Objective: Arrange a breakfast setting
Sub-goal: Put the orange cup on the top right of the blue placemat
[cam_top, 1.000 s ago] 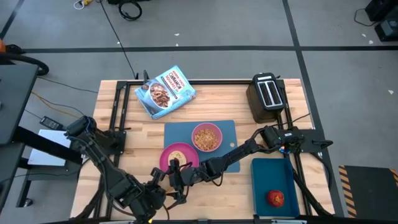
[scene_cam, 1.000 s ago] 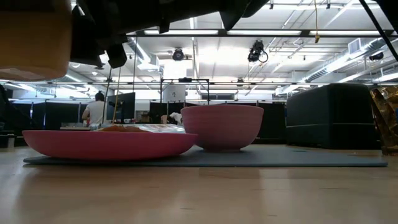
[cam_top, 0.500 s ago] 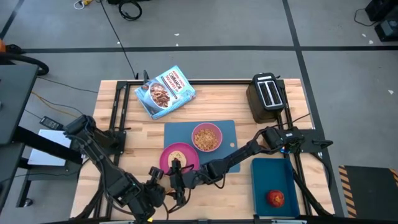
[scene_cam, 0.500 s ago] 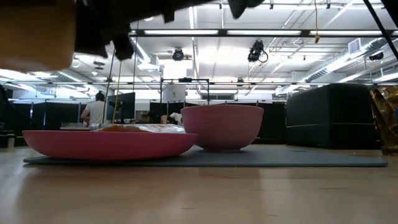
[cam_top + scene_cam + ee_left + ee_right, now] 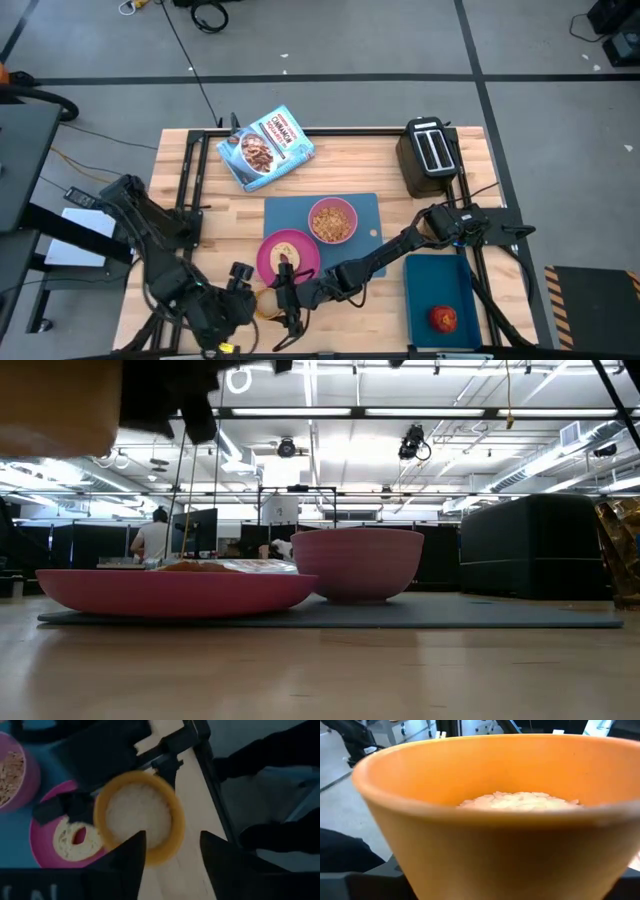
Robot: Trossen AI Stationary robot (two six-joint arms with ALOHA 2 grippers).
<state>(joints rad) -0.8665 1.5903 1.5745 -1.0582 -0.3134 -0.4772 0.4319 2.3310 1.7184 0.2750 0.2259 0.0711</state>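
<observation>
The small amber cup (image 5: 139,816), round and filled with white grains, was in the air near the front edge of the wooden tabletop (image 5: 205,210), just in front of the pink round plate (image 5: 303,262). The right claw (image 5: 285,306) was at this cup, and in the right wrist view the cup (image 5: 520,820) filled almost the whole picture, so it seemed to be clamped on it, with parts of the dark fingers visible on both sides of the cup. The left claw (image 5: 170,852) was just beside the cup on the left, with its two dark fingers (image 5: 131,854) apart, and the cup rim showed between them from above. In the high view the left claw (image 5: 240,292) stood close to the right one. The pink round plate lay on the front left corner of the large blue rectangular mat (image 5: 368,212) and carried a cut bagel (image 5: 285,252). The smaller pink bowl (image 5: 332,221), filled with brown cereal, stood on the mat just behind the plate. In the low view the plate (image 5: 170,590) and the bowl (image 5: 358,563) were side by side on the mat (image 5: 480,612). The red apple (image 5: 444,319) lay in the smaller dark blue tray (image 5: 435,280) on the right. A black toaster (image 5: 430,155) stood at the back right corner, and a blue cereal bag (image 5: 266,147) lay at the back.
</observation>
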